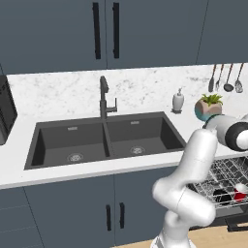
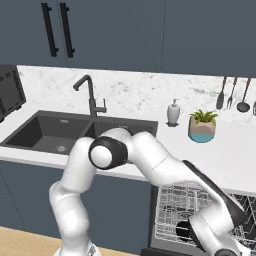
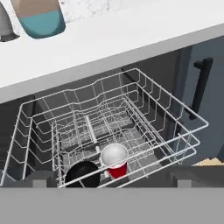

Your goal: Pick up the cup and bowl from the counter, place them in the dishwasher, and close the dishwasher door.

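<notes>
Sitting side by side at the front of the pulled-out rack (image 3: 131, 109) of the dishwasher (image 3: 183, 70), the cup (image 3: 115, 161) and bowl (image 3: 82, 173) are stowed, and with the gripper's (image 3: 111, 183) jaws released and empty above them, swinging the open door up against the protruding rack could jam it or rattle both dishes.

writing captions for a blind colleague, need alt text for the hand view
A pulled-out silver wire dishwasher rack holds the red cup and the dark bowl side by side near its front edge. Above runs the white counter, with a teal-and-beige plant pot on it.
</notes>
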Motion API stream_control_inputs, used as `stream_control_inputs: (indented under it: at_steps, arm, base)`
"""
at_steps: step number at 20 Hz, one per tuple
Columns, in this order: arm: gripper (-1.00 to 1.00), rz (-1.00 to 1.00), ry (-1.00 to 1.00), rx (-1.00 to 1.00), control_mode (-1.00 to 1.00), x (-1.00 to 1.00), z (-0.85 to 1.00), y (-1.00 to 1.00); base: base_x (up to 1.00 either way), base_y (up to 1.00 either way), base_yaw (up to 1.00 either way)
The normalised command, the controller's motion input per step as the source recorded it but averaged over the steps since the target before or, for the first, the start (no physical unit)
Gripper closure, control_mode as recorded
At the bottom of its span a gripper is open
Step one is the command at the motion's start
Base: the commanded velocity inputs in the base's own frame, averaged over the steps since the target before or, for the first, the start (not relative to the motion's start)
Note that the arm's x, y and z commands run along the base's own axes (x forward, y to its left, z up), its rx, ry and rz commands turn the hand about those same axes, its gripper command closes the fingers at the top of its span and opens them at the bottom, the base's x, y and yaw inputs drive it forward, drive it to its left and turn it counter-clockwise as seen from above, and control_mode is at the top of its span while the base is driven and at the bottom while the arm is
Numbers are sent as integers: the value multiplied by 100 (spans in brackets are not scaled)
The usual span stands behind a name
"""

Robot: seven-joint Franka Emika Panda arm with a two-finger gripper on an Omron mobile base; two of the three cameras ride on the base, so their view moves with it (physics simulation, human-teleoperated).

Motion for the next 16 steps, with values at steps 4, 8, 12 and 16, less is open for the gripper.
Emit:
stream_control_inputs:
  at_steps: [4, 8, 12, 16]
  arm:
    - [-100, -3, -40, 3, -100, -100, 16, -4]
    - [-100, -6, -30, 11, -100, -100, 2, -18]
    - [-100, -6, -12, 7, -100, -82, -5, -11]
    - [-100, -1, 0, 3, -100, -36, -6, 0]
  base:
    - [0, 0, 0]
    - [0, 0, 0]
    - [0, 0, 0]
    - [0, 0, 0]
